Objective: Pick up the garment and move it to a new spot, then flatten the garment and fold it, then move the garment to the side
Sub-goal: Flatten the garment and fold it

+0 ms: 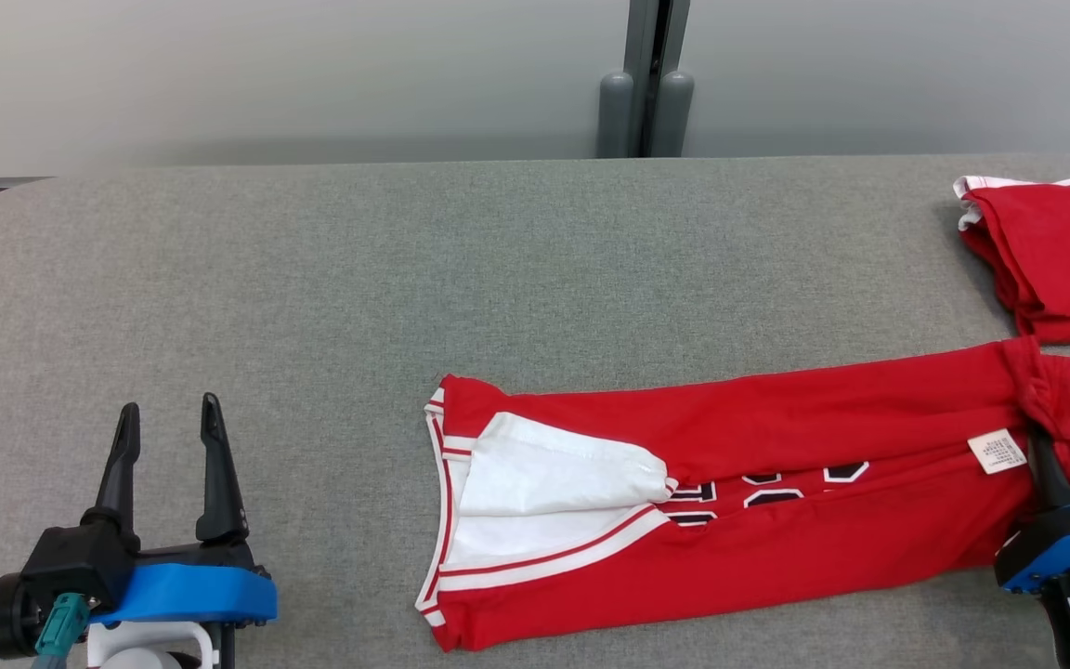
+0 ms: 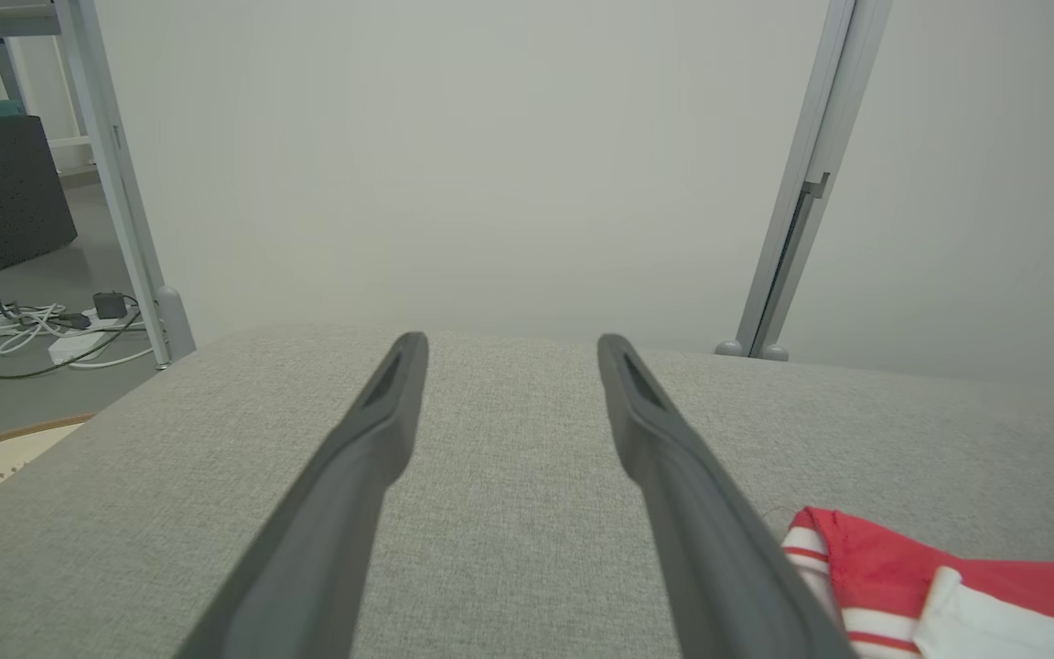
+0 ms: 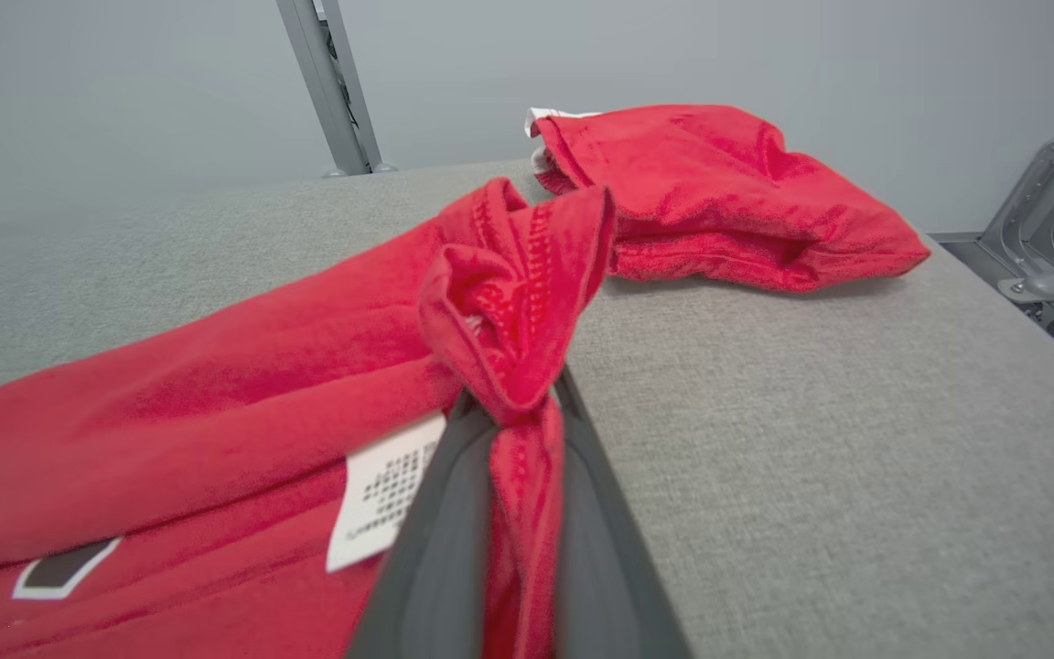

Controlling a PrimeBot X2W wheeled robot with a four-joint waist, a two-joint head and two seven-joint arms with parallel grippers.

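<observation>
The right tool [image 3: 513, 407] was clamped on a bunched corner of the red garment [image 1: 776, 502], which lay long and half-folded on the near right of the bench [image 1: 312, 279], just short of a second red cloth [image 1: 1055, 251]. The left tool [image 1: 168, 423] stood spread wide over bare bench, well apart from the garment's striped end. In my judgement, doing this well meant having the right tool alone carry its corner over toward that end, while the left stayed clear.

Nothing could be read outright. A white tag [image 3: 381, 499] on the red garment [image 1: 776, 418], just beside the jaws of the right gripper [image 3: 510, 412], carried tiny print, too blurred. Farther from those jaws, black white-edged numerals [image 1: 767, 492], possibly zeros, lay half folded under.
</observation>
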